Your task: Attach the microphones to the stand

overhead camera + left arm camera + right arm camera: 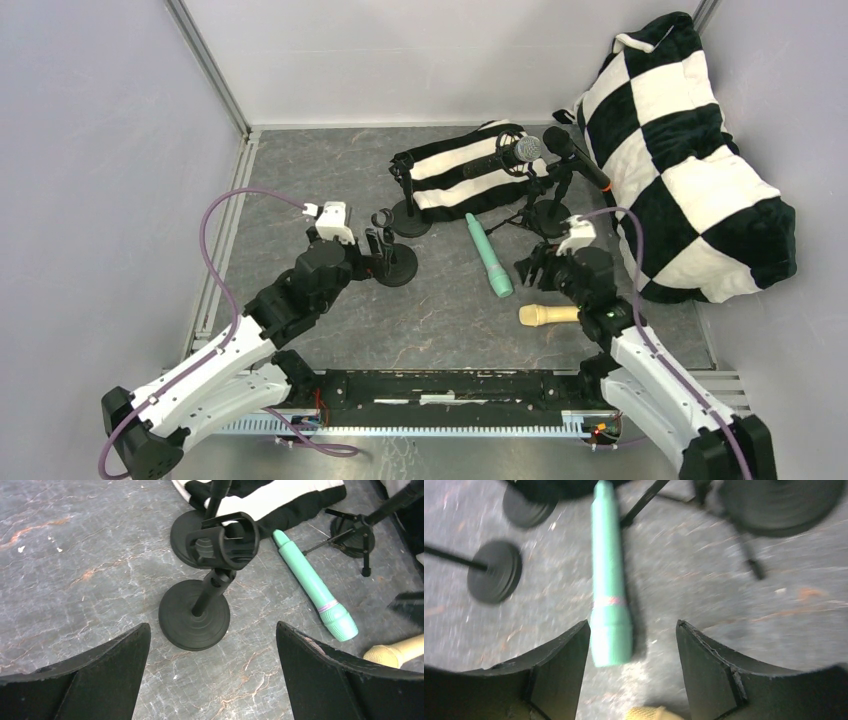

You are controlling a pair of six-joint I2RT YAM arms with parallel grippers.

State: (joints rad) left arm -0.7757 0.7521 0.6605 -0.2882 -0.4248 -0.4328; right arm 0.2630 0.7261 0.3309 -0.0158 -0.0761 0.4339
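- My right gripper (633, 630) is spread wide with nothing between its fingers. The view from it is blurred.
- The mint green microphone (610, 580) lies flat on the bench (300, 170) just ahead and below. Its thick end sits nearer my left-hand finger and its long axis runs straight away from me.
- The cream-yellow microphone (548, 315) lies crosswise just in front of that, close beside my right arm.
- My left gripper (212, 627) is also spread and empty. It faces a round-based stand (194, 615) whose clip (222, 542) holds nothing.
- My right arm is clearly the nearer to both loose microphones, so I judge the pick falls to it, with a grip across the mint body.
- Further back, the silver-mesh microphone (527, 150) and the other black microphone (575, 155) sit up on stands.
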